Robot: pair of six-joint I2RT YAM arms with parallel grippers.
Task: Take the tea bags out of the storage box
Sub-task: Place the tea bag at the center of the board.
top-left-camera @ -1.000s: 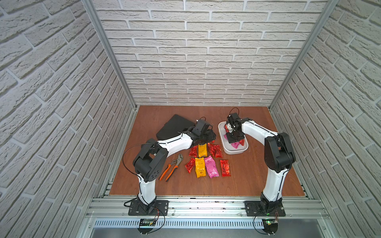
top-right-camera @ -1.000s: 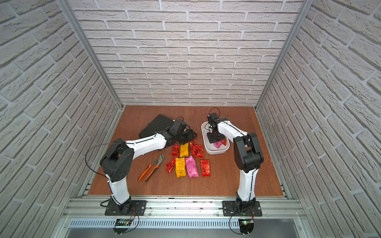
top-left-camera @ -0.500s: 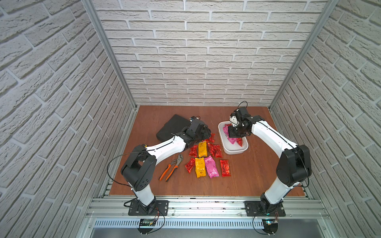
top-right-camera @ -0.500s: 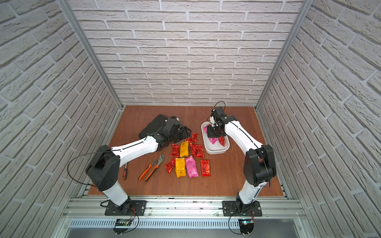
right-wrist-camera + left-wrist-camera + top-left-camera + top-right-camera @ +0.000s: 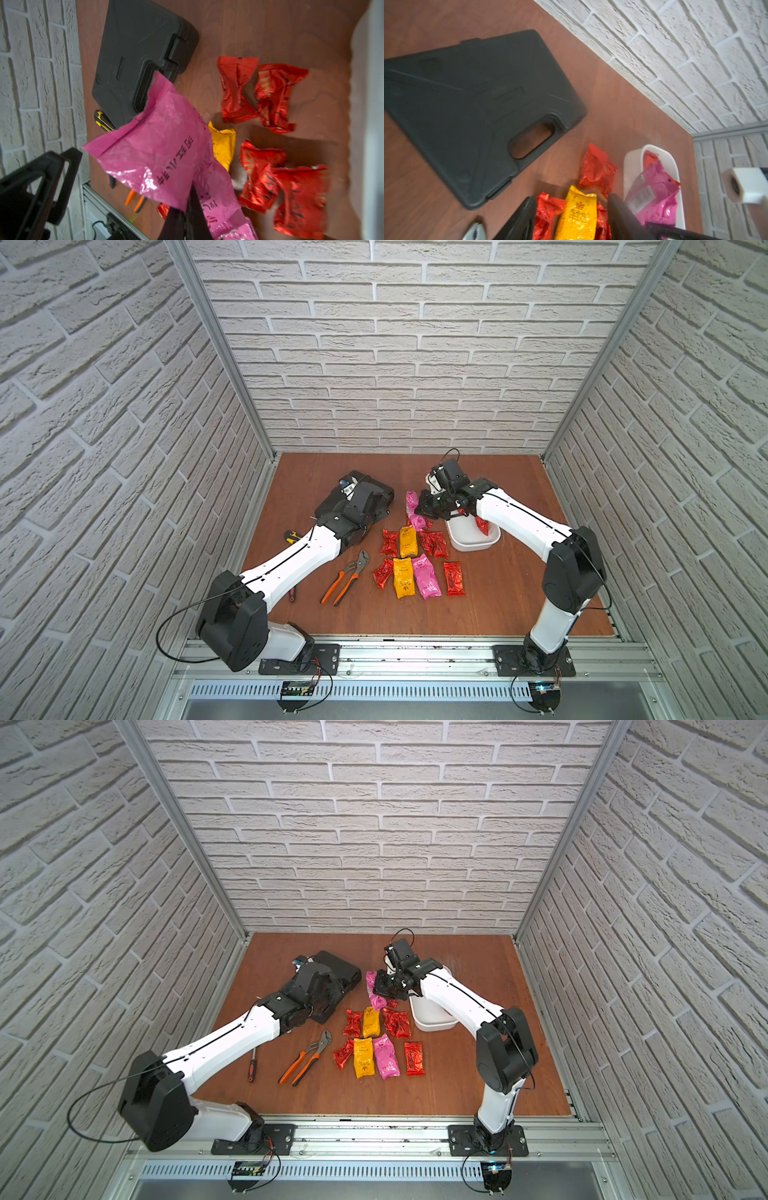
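The white storage box (image 5: 473, 540) (image 5: 432, 1021) stands right of centre, with two red tea bags (image 5: 482, 526) showing inside. My right gripper (image 5: 429, 510) (image 5: 384, 988) (image 5: 190, 199) is shut on a pink tea bag (image 5: 412, 508) (image 5: 372, 989) (image 5: 158, 145), held in the air just left of the box. Several red, yellow and pink tea bags (image 5: 407, 541) (image 5: 384, 1054) lie in two rows on the table. My left gripper (image 5: 376, 506) (image 5: 572, 198) hangs open over the black case, holding nothing.
A black tool case (image 5: 343, 969) (image 5: 477, 104) (image 5: 141, 41) lies at the back left under my left wrist. Orange-handled pliers (image 5: 347, 578) lie left of the tea bags. A screwdriver (image 5: 252, 1065) and a yellow-black knife (image 5: 293, 536) sit by my left forearm.
My right gripper has lifted the pink tea bag out of the box and carried it left over the rim. My left gripper has drawn back left over the black case, still open.
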